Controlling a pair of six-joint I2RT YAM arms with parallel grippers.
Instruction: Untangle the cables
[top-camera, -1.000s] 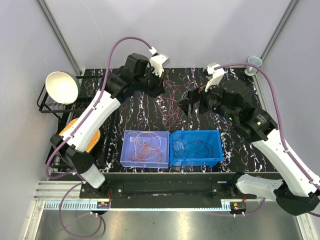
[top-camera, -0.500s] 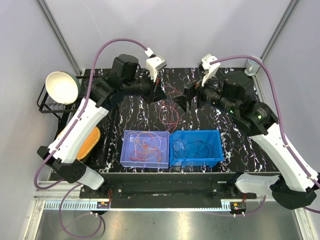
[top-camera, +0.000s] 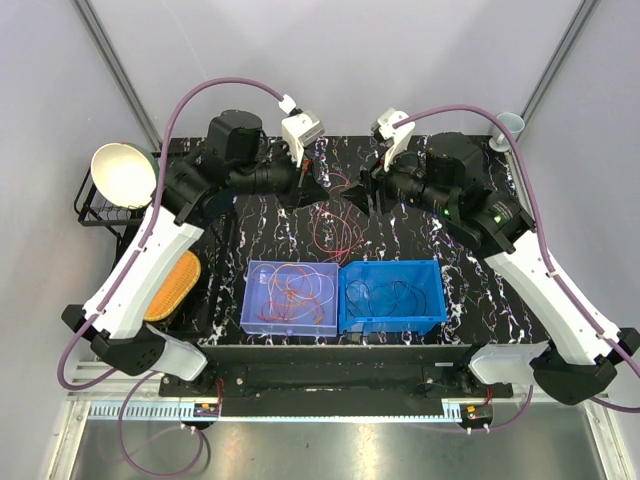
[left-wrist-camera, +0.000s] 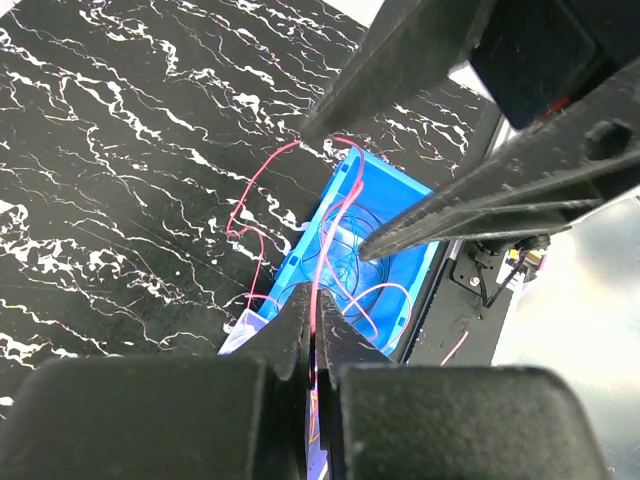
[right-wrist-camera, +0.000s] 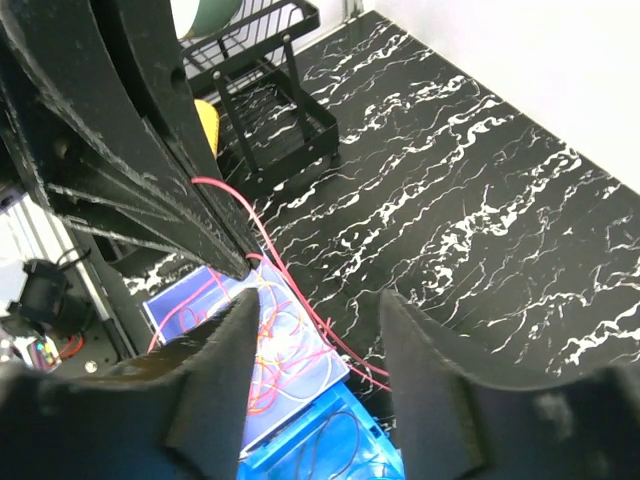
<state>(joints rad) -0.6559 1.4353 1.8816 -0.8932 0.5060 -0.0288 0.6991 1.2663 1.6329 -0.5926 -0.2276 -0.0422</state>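
A bunch of thin red cables (top-camera: 334, 222) hangs over the black marbled table from my left gripper (top-camera: 312, 189). That gripper is shut on one red cable (left-wrist-camera: 318, 262), which runs up into its closed tips (left-wrist-camera: 315, 300). My right gripper (top-camera: 368, 194) faces it closely from the right. In the right wrist view its fingers (right-wrist-camera: 228, 372) stand apart around the gripper's centre (right-wrist-camera: 315, 310), holding nothing, and the red cable (right-wrist-camera: 282, 258) passes across the gap. More cables lie in the clear bin (top-camera: 247, 300) and the blue bin (top-camera: 392, 318).
A black wire rack with a white bowl (top-camera: 125, 174) stands at the left edge, and an orange object (top-camera: 172, 285) lies beside it. A small cup (top-camera: 510, 124) sits at the back right corner. The two bins line the table's near edge.
The left gripper has lifted the red cables off the table. The right gripper has moved left to meet it, and its jaws have narrowed.
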